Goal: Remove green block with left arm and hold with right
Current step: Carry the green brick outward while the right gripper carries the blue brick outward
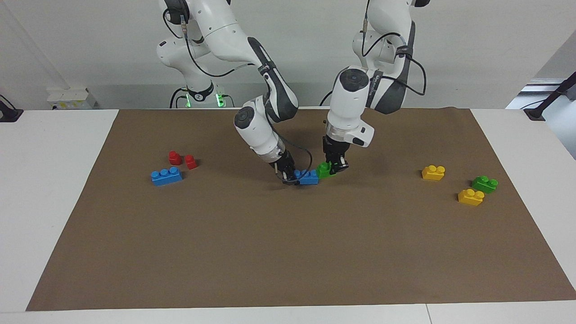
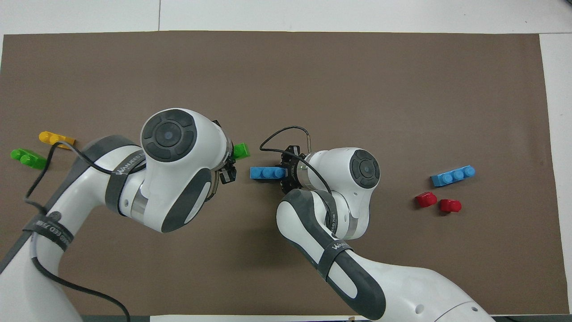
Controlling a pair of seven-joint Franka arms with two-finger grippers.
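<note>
A green block [image 1: 324,169] with two studs is held tilted in my left gripper [image 1: 335,167], which is shut on it well above the brown mat [image 1: 288,252] at mid-table. It is held up apart from a blue three-stud brick [image 1: 307,177]. My right gripper [image 1: 290,176] is shut on the blue brick's end, low at the mat. In the overhead view the green block [image 2: 241,150] shows a small gap from the blue brick [image 2: 267,172]. There the left gripper [image 2: 232,161] is partly hidden under its wrist, and the right gripper [image 2: 284,172] grips the brick.
A second green block [image 1: 484,184] and two yellow bricks [image 1: 433,172] [image 1: 470,197] lie toward the left arm's end. Another blue brick [image 1: 166,176] and two red pieces [image 1: 174,157] [image 1: 191,162] lie toward the right arm's end.
</note>
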